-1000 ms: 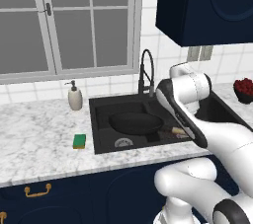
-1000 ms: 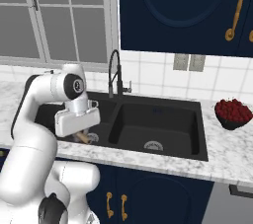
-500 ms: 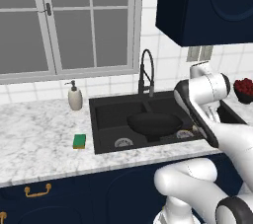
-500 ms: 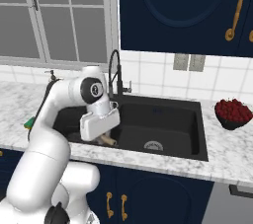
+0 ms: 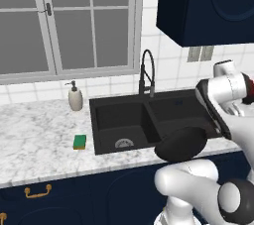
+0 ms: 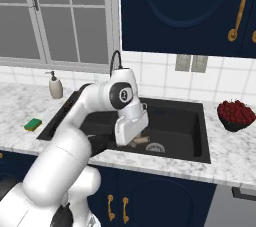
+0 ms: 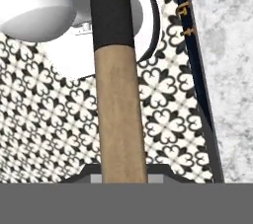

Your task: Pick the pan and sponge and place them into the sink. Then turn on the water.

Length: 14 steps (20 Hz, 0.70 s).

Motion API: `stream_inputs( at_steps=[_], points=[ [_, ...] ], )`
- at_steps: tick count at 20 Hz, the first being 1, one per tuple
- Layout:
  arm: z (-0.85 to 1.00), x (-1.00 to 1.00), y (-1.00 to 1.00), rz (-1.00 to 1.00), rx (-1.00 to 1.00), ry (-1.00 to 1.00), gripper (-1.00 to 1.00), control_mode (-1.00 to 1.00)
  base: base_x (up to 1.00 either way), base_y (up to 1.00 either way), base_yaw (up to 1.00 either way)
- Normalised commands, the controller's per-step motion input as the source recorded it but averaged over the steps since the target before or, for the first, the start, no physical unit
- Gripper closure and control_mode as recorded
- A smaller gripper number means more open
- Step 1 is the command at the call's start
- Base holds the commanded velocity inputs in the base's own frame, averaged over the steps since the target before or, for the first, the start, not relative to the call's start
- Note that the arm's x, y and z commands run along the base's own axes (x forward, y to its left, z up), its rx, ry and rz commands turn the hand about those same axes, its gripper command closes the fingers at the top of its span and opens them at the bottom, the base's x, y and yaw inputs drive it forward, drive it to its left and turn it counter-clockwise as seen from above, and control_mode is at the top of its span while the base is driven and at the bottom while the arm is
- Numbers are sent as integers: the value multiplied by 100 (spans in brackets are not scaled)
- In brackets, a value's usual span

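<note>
Partly arm-hidden, pincer (image 6: 139, 141) grips pan (image 5: 180, 144).

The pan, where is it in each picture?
Left base view: pan, lower right, below the faucet.
Right base view: pan, left of centre, behind the white arm; faucet above.
Hand view: pan, handle up the middle.
Shared landmark: the faucet.

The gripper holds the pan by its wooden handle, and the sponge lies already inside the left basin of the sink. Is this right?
Not quite. In the left base view the sponge lies on the counter left of the sink, not inside it. The gripper does hold the pan by its handle.
</note>
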Motion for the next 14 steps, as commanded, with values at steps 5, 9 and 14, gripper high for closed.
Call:
stream_inputs(
  at_steps=[5,9,14],
  points=[
    [-6,19,-59,4,0,-1,100,-100,0,0,0],
    [0,21,-40,4,6,-12,100,-100,0,0,0],
    [2,17,-20,0,14,-24,100,-100,0,0,0]
  ],
)
